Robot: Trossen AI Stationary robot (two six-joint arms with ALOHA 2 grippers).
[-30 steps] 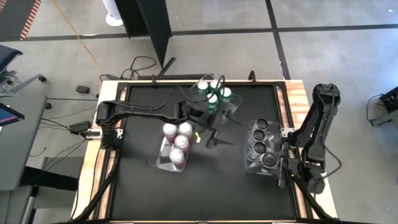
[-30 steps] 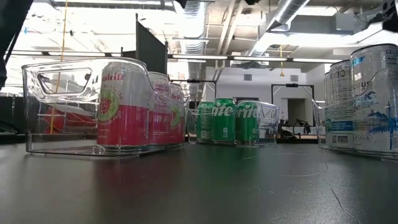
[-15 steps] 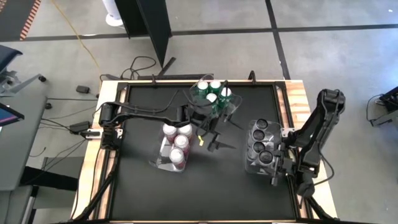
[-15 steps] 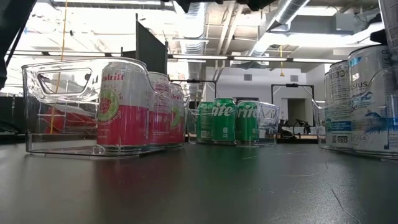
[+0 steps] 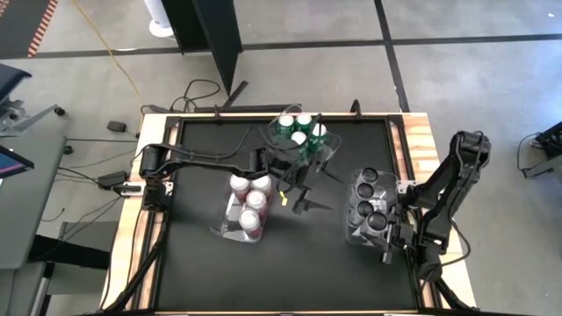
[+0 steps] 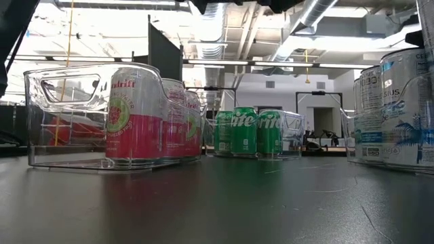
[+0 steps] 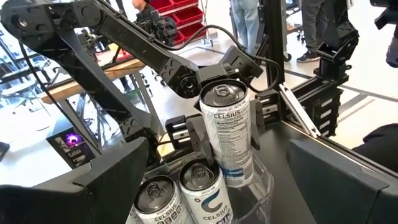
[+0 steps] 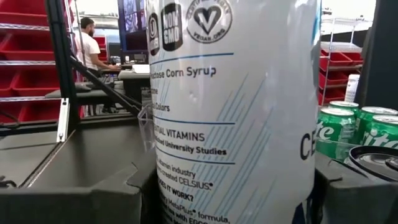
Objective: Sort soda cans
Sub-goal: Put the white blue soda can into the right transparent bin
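Note:
Soda cans stand sorted in three clear bins: pink cans left of the middle, green cans at the far middle, and white-and-dark cans on the right. My right gripper is shut on a white can at the near end of the right bin. That can fills the right wrist view. My left gripper hangs open over the table's middle, between the bins, with nothing between its fingers. My right gripper pinches the white can's body about halfway up, one finger on each side. The fingers lie level and come from the table's right side. The can stands upright and rises above the two cans beside it. Its bottom is off the bin's floor.
Bare black tabletop lies along the near edge and the left side. In the low view the pink cans' bin stands at the left, the green cans far back, and the white cans at the right. People and red shelves are beyond the table.
My right gripper has risen a little with the white can, its wrist rolling slightly; the can stays upright in the hold. My left gripper has moved a little toward the table's near edge and kept open.

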